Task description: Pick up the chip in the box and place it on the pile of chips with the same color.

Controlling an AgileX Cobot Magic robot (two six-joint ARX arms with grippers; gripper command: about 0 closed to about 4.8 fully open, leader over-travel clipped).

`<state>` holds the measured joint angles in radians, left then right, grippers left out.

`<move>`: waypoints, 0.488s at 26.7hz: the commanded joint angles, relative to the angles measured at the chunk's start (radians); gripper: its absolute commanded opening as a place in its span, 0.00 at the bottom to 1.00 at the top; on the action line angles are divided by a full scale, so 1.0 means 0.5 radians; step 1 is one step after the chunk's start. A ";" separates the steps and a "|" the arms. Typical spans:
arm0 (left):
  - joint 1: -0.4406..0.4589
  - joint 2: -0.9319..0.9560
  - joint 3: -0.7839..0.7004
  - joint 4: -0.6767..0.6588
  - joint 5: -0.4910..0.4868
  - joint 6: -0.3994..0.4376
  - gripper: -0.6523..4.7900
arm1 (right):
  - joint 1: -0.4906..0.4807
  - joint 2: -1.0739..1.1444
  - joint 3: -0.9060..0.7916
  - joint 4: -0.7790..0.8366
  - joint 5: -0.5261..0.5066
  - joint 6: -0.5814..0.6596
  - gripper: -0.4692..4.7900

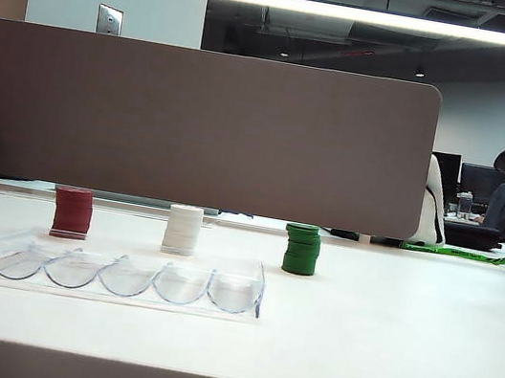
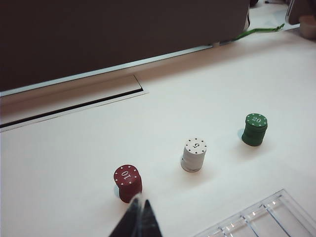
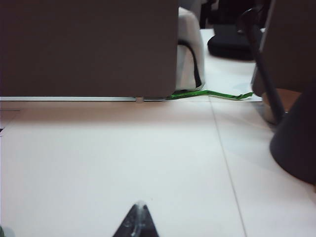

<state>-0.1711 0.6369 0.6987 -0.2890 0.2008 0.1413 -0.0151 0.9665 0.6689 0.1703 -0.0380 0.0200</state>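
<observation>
**Supervisor:** Start with the exterior view. What's on the surface?

**Operator:** I see a pale, smooth table [image 1: 383, 337] with the clear box [image 1: 127, 275] lying near the front, its five scalloped slots showing nothing inside. Behind it stand three stacks in a row: the red stack [image 1: 72, 212], the white stack [image 1: 183, 230] and the pile of green chips [image 1: 300, 249], well apart from one another. A brown partition [image 1: 195, 126] closes the back edge; past it I see a dim office with a ceiling light strip [image 1: 397, 21] and monitors. Only the left gripper's fingers show here, at the top-left corner.

**Supervisor:** Left wrist view?

**Operator:** I look down on the same three stacks: red marked 10 [image 2: 128, 183], white marked 5 [image 2: 194, 154], green marked 20 [image 2: 255, 129]. A corner of the box [image 2: 266, 217] shows. The left gripper [image 2: 138, 222] hangs above the table near the red stack, its tips pressed together and holding nothing. A dark slot [image 2: 74, 106] runs along the table before the partition.

**Supervisor:** Right wrist view?

**Operator:** Bare table, a seam line, the partition, a green strap [image 3: 212, 94] at the far edge. The right gripper [image 3: 138, 222] is closed and empty too. A separate loose chip I can't make out anywhere; the topmost green chip lies on its pile.
</observation>
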 commanded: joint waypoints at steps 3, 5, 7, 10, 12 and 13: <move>-0.002 -0.137 -0.010 -0.153 0.002 -0.007 0.11 | 0.002 -0.346 -0.295 -0.050 0.024 0.089 0.08; -0.002 -0.195 -0.037 -0.180 0.002 -0.008 0.11 | 0.003 -0.479 -0.389 -0.064 -0.003 0.140 0.08; -0.004 -0.273 -0.085 -0.190 0.003 -0.027 0.11 | 0.003 -0.618 -0.470 -0.062 -0.018 0.115 0.08; -0.009 -0.401 -0.163 -0.194 0.005 -0.108 0.11 | 0.003 -0.838 -0.565 -0.063 -0.018 0.046 0.08; -0.009 -0.496 -0.211 -0.208 0.007 -0.140 0.11 | 0.003 -0.989 -0.621 -0.063 -0.018 0.040 0.08; -0.009 -0.541 -0.232 -0.214 0.012 -0.143 0.11 | 0.003 -1.078 -0.656 -0.067 -0.018 0.040 0.08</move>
<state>-0.1753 0.3908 0.5903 -0.4046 0.2005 0.0860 -0.0147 0.4629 0.3534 0.1173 -0.0463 0.0471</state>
